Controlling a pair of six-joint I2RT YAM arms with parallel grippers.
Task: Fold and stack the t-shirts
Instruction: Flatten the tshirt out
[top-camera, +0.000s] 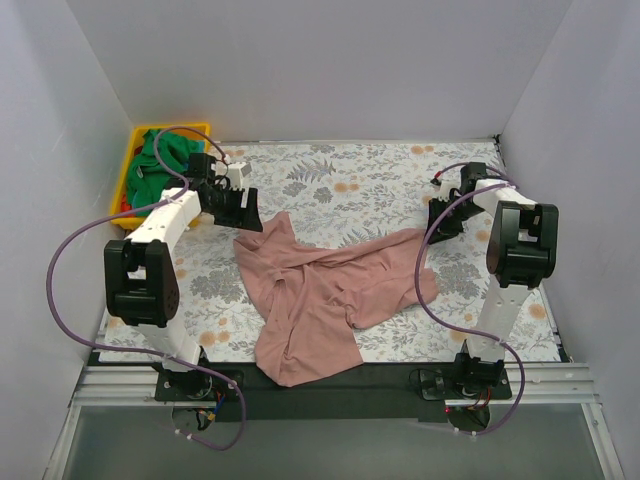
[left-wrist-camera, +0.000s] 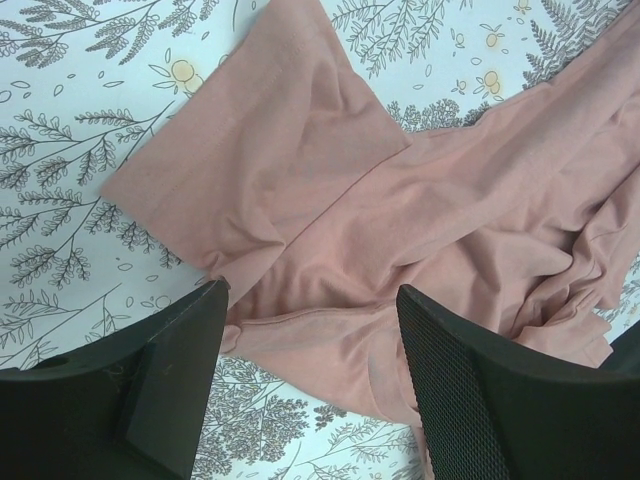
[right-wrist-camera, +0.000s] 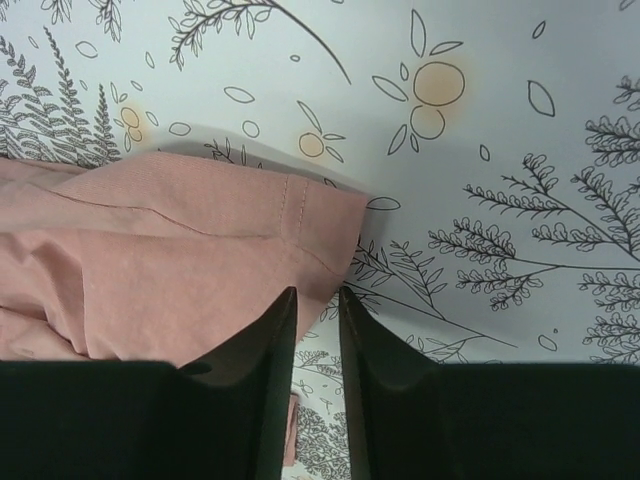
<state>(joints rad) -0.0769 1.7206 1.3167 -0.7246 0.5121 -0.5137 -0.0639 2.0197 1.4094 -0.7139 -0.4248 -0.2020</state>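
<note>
A large dusty-pink t-shirt (top-camera: 320, 290) lies crumpled across the middle of the floral table cover (top-camera: 350, 185). My left gripper (top-camera: 245, 218) hovers over its upper-left sleeve. In the left wrist view, that gripper (left-wrist-camera: 312, 300) stands wide open over the pink fabric (left-wrist-camera: 330, 200) and holds nothing. My right gripper (top-camera: 437, 222) is at the shirt's right end. Its jaws (right-wrist-camera: 317, 292) stand a narrow gap apart, tips at the hemmed corner (right-wrist-camera: 300, 220), with table cover showing between them. A green t-shirt (top-camera: 160, 160) and some red fabric (top-camera: 122, 208) lie in the bin.
A yellow plastic bin (top-camera: 135, 140) stands at the back left corner, just behind the left arm. White walls close in the table on three sides. A black strip (top-camera: 390, 375) runs along the near edge, and the shirt's lower hem overlaps it.
</note>
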